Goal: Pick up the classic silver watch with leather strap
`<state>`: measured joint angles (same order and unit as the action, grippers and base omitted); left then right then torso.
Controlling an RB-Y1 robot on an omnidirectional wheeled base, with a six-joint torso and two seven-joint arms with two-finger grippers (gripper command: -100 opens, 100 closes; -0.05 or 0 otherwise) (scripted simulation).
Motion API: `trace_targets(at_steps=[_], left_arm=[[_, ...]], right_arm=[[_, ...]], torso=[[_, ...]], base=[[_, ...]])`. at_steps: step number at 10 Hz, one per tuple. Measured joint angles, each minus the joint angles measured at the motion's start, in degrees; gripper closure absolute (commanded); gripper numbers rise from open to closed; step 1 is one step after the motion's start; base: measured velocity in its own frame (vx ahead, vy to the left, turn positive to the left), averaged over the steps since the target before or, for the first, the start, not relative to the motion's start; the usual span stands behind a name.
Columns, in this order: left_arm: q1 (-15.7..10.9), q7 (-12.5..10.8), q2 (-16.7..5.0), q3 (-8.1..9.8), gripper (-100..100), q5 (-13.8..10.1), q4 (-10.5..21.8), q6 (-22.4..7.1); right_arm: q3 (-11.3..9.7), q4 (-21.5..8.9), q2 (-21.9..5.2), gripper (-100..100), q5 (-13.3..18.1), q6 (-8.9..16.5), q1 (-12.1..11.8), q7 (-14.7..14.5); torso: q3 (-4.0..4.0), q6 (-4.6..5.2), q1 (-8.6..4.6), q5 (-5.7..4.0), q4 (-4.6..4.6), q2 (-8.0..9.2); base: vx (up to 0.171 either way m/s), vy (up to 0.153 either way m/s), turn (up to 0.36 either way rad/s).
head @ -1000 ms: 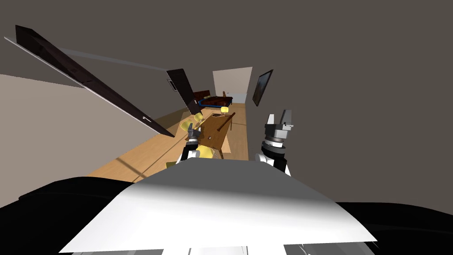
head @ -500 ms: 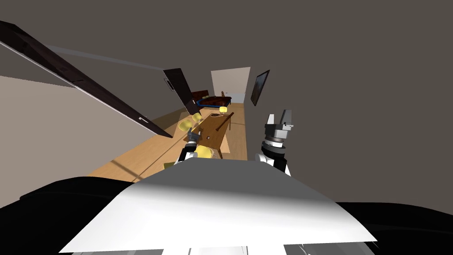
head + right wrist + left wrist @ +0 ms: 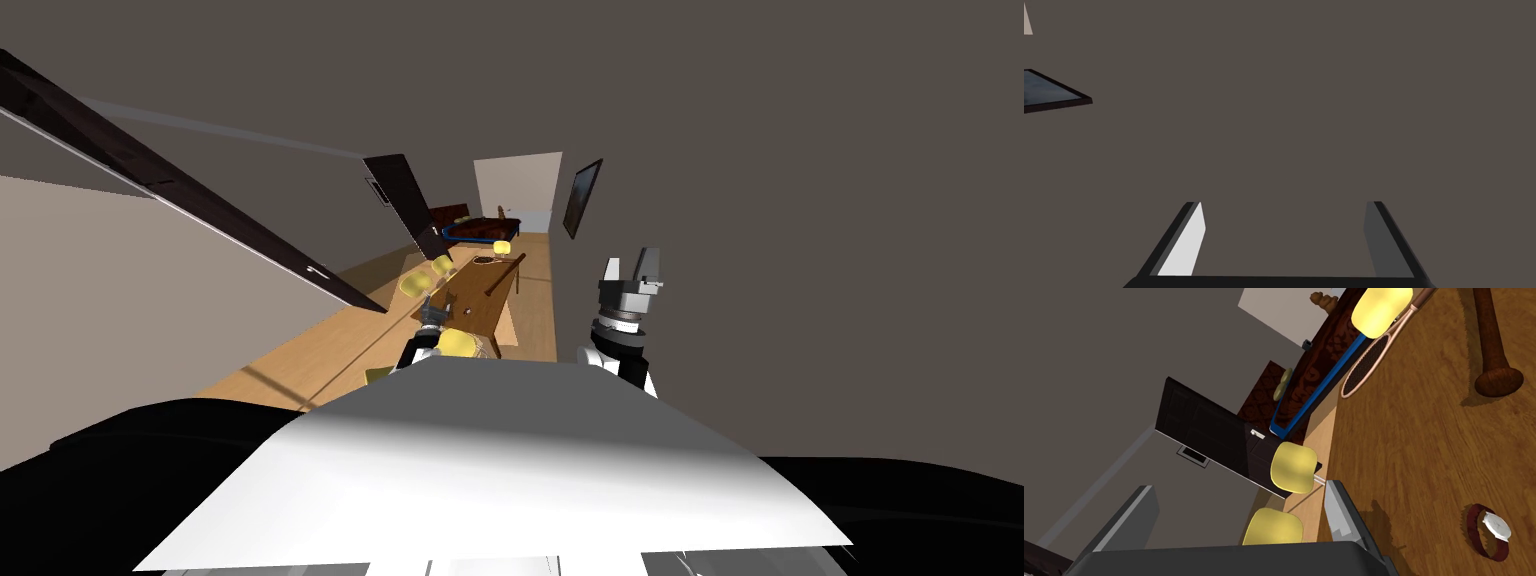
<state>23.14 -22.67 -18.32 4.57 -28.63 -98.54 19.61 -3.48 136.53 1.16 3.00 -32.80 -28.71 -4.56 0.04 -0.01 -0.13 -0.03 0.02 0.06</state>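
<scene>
While your left pincer hangs wide open and empty at counter edge, watch sits on wood beside it, outside finger gap. Your right pincer raised, open, empty.

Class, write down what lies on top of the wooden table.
A watch with a dark red strap, a bat and a racket lie on the table. The left gripper covers part of it.

left gripper: reached far forward, fingers spread wide | right gripper: held up closer in, fingers pointing upward, parted | spacing: right gripper well apart from left gripper
</scene>
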Motion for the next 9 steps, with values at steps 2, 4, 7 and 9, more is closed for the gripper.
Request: trace_targets(at_steps=[2,4,7,9], left_arm=[[1.4,-1.9,-1.4,-0.2,-100,-2.7,1.7,-0.1],[1.3,-3.2,-2.5,-0.09,-100,-5.2,3.8,-0.7],[1.7,-6.8,-5.4,0.21,-100,-10.3,8.3,-2.0],[1.6,-8.0,-6.0,0.29,-100,-13.1,10.6,-3.2]], right_arm=[[0.0,0.0,0.0,0,0.0,0.0,0.0,0.0],[0.0,0.0,0.0,0,0.0,0.0,0.0,0.0],[0.0,0.0,0.0,0,0.0,0.0,0.0,0.0],[0.0,0.0,0.0,0,0.0,0.0,0.0,0.0]], torso=[[-0.01,0.01,-0.03,-0.01,0.0,-0.02],[-0.03,0.0,0.02,0.0,-0.01,-0.06],[-0.06,0.01,-0.09,-0.02,-0.02,-0.12],[-0.07,0.01,-0.06,-0.01,-0.02,-0.13]], base=[[-0.007,-0.042,-0.04],[0.002,-0.032,-0.035],[0.012,-0.059,-0.075],[0.02,-0.045,-0.056]])
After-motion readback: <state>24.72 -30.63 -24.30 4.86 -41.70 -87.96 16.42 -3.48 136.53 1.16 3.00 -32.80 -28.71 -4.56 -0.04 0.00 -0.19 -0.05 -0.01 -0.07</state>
